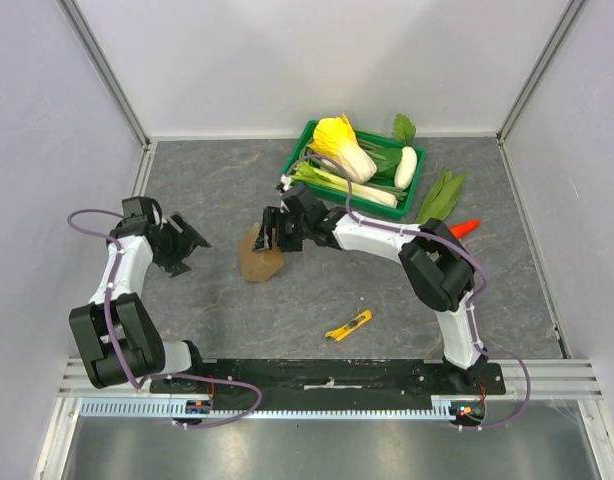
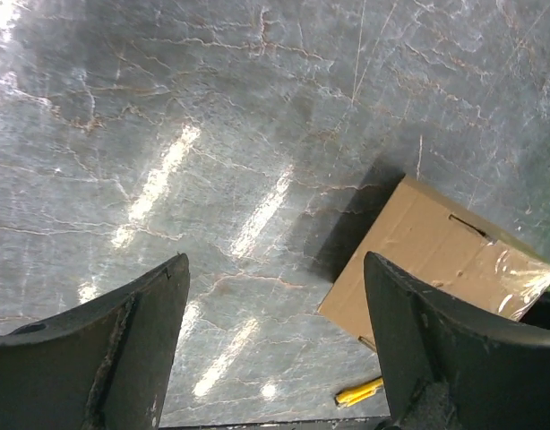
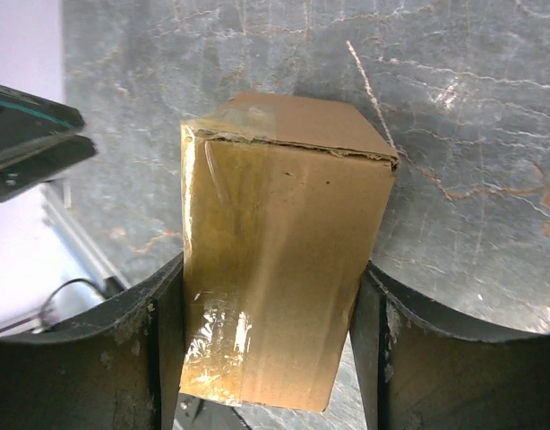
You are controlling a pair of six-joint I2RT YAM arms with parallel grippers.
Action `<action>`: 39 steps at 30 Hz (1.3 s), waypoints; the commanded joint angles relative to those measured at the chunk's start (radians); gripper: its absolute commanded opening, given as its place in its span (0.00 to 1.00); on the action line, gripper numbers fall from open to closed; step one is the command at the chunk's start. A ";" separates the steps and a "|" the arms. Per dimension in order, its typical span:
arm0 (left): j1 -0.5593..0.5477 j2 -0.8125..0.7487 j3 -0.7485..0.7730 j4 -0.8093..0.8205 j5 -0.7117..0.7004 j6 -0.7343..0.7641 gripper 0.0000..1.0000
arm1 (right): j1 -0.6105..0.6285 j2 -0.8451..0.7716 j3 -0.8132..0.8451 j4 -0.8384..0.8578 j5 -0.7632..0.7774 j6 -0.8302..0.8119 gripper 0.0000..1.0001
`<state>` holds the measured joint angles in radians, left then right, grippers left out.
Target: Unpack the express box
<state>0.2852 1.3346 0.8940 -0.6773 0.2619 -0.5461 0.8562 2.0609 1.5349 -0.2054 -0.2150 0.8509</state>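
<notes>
Mid-table, right claw (image 3: 268, 273) pinches the box (image 3: 284, 206) between both fingers, snug on its sides. Left claw (image 2: 277, 262) hangs wide open over the table (image 2: 167, 134), off to the side.

The express box (image 3: 275, 269) is small brown cardboard, shut, with shiny clear tape on it. It sits on the grey counter (image 1: 217, 300), near the middle.

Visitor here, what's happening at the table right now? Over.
Left hand open, empty. Right hand straddles express box, grip unclear. Nothing blocking; yellow cutter lies apart.
</notes>
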 commanded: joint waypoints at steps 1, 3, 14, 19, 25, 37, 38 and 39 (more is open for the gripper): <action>0.003 -0.008 -0.026 0.054 0.100 0.049 0.84 | -0.023 -0.015 -0.117 0.316 -0.231 0.164 0.65; 0.003 -0.005 -0.032 0.059 0.123 0.051 0.84 | -0.031 -0.005 -0.179 0.450 -0.283 0.212 0.67; 0.003 -0.002 -0.067 0.067 0.165 0.075 0.83 | -0.060 -0.065 -0.231 0.358 -0.183 0.039 0.98; 0.003 -0.005 -0.066 0.071 0.183 0.074 0.83 | -0.060 -0.096 -0.156 0.093 -0.049 -0.120 0.98; 0.003 -0.011 -0.070 0.073 0.200 0.075 0.83 | -0.062 -0.162 -0.087 -0.107 0.146 -0.240 0.98; -0.003 -0.132 -0.107 0.137 0.309 0.072 0.83 | -0.062 -0.416 -0.206 -0.308 0.483 -0.273 0.96; -0.007 -0.140 -0.112 0.145 0.321 0.071 0.83 | -0.060 -0.447 -0.222 -0.316 0.489 -0.270 0.96; -0.011 -0.141 -0.124 0.151 0.344 0.064 0.83 | -0.062 -0.461 -0.235 -0.324 0.493 -0.270 0.95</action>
<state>0.2836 1.2312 0.7959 -0.5961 0.5026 -0.5056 0.8001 1.6936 1.3548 -0.4503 0.1543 0.5900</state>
